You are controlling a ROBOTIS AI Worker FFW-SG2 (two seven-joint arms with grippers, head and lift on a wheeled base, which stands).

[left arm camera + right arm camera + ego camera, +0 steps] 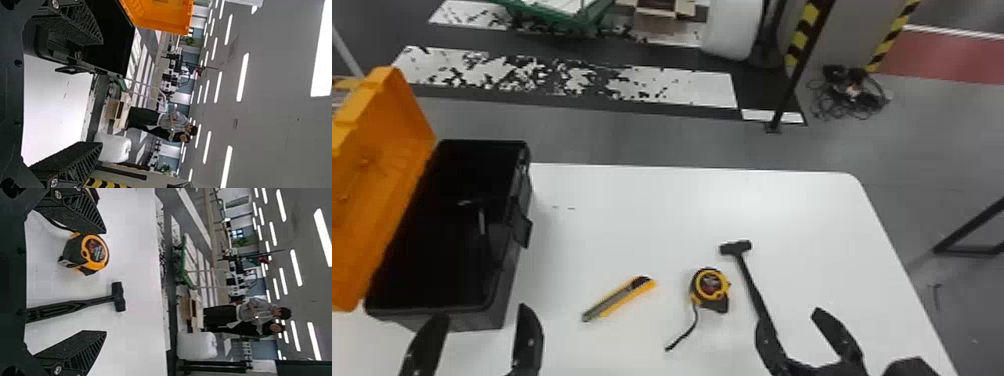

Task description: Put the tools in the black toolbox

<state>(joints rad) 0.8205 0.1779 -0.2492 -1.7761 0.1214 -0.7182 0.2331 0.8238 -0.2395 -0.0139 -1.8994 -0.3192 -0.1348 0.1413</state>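
Workshop-like industrial hall, with hazard-striped posts (802, 40), floor markings (677, 87), a green cart (557, 19) and long ceiling light strips (242, 77).

White table (642, 220) with black toolbox (472, 320), yellow utility knife (619, 298), tape measure (710, 289), hammer (753, 290)

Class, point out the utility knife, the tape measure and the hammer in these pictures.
Utility knife (619, 299): head view, middle of its body.
Tape measure (87, 253): right wrist view, on its case.
Hammer (87, 302): right wrist view, on its handle.
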